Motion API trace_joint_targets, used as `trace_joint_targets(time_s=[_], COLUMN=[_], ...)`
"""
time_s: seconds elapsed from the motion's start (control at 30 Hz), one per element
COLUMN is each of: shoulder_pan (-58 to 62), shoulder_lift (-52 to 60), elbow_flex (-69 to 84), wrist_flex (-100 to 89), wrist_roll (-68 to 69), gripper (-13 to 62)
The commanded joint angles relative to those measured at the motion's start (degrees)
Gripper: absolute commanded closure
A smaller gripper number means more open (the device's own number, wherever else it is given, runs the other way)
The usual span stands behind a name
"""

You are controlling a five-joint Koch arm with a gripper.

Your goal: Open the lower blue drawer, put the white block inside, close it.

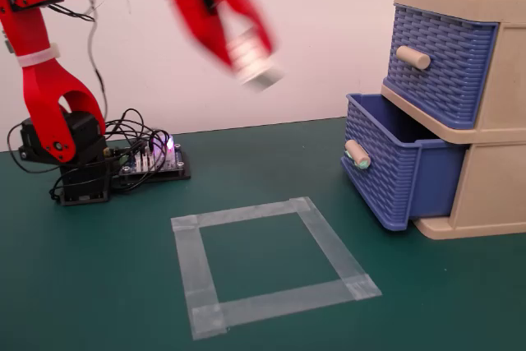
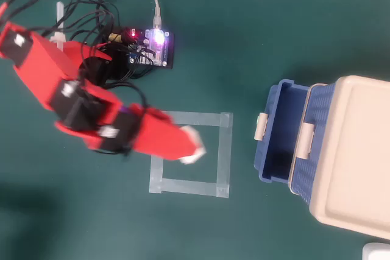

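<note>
One tape square (image 1: 271,265) lies on the worktop (image 1: 99,285); raised above it, the end effector (image 1: 256,70) grips the white block (image 1: 263,78).

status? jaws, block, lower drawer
Gripper raised above the mat, jaws shut on white block, motion-blurred. Lower blue drawer pulled open, inside looks empty. Nothing visible between gripper and drawer.
</note>
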Motion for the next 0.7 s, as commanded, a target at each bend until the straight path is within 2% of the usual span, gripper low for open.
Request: trace_joint_targets(time_s=[0.0,0.1,0.2,0.47,0.5,0.53,0.6,0.63,0.67], shoulder_pan=[-6.5,-6.5,-6.8,-7.0,-7.0,-7.0,-7.0,-7.0,-7.1], shoulder_lift=[-6.0,-17.1,-22.7,-31.5,-31.9,-31.9,-31.7,-31.6,-31.1], elbow_flex=[-3.7,-11.5,-17.1,-26.3,-26.5,-26.6,-27.0,-27.0,-27.0], wrist_flex=[-14.7,-21.9,-22.0,-22.1,-22.1,-22.1,-22.1,-22.0,-21.9], wrist_roll=[5.5,4.9,4.8,5.0,5.0,5.1,5.2,5.4,5.4], gripper=[57.5,57.5,57.5,57.1,55.1,48.3,21.2,16.5,15.5])
